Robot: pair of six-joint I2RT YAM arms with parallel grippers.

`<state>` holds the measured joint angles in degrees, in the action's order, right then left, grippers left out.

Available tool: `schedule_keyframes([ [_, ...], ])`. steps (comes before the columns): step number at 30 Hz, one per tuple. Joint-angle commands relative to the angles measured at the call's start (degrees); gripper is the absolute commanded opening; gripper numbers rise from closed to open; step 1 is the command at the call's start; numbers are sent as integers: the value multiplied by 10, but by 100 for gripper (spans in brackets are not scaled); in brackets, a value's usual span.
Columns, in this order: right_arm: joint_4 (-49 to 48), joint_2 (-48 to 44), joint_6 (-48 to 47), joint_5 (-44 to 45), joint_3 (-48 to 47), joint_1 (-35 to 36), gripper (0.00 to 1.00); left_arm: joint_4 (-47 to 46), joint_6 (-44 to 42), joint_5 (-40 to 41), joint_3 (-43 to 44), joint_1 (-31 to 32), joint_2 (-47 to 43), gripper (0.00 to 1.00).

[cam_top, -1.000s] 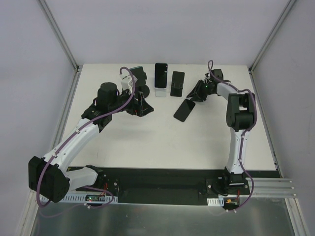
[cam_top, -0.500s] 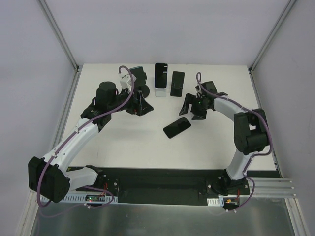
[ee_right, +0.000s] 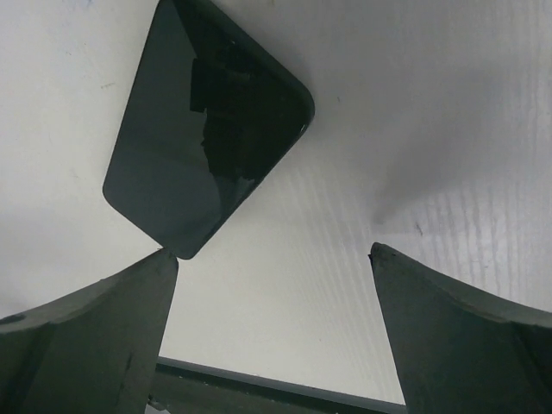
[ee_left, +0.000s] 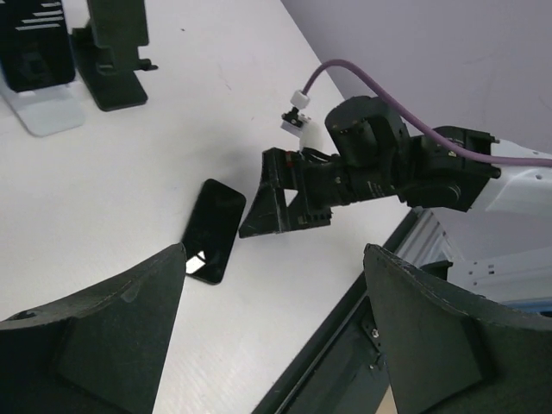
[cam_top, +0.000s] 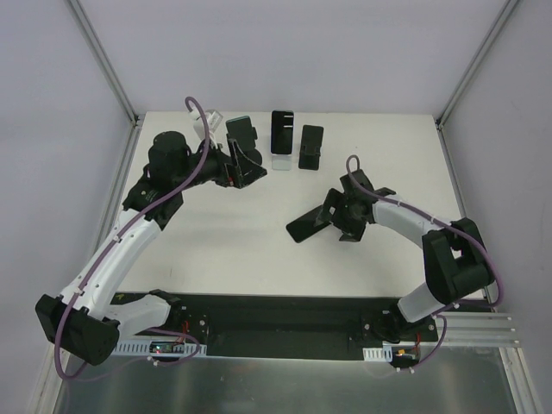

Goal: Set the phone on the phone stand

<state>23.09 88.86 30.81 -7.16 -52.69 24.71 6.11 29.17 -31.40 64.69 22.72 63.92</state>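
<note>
One phone flat, both arms shifted

The phone (cam_top: 309, 226) lies flat and screen up on the table (cam_top: 259, 250), about where it was half a second ago. A second ago it was tilted at the right gripper (cam_top: 338, 216), farther back. That gripper has come nearer and sits just beside the phone's right end, fingers spread and empty. The left gripper (cam_top: 246, 169) has risen, fingers wide apart and empty. The black phone stand (cam_top: 310, 147) is well apart from the phone.

Looks like a robotics lab cell: white table (cam_top: 259, 250) under the right gripper (cam_top: 332, 217), boxed in by plain grey panels (cam_top: 302, 52) on aluminium posts (cam_top: 104, 60) beyond it, black mounting plate (cam_top: 285, 315) in front of it.
</note>
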Motion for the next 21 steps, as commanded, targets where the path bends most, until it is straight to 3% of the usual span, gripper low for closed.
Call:
schedule_keyframes([
  [1, -30, -7, 89, 29, 1, 11, 96, 20, -60, 49, -19, -12, -37, 82],
  [8, -65, 70, 146, 27, -44, 31, 96, 24, -149, 82, -87, -12, -69, 80],
  [14, -42, 142, 148, 51, -112, 39, 96, 40, -158, 95, -88, -15, -88, 79],
  [21, 136, 238, 89, 148, -281, 68, 96, 41, -162, 107, -94, -26, -104, 79],
])
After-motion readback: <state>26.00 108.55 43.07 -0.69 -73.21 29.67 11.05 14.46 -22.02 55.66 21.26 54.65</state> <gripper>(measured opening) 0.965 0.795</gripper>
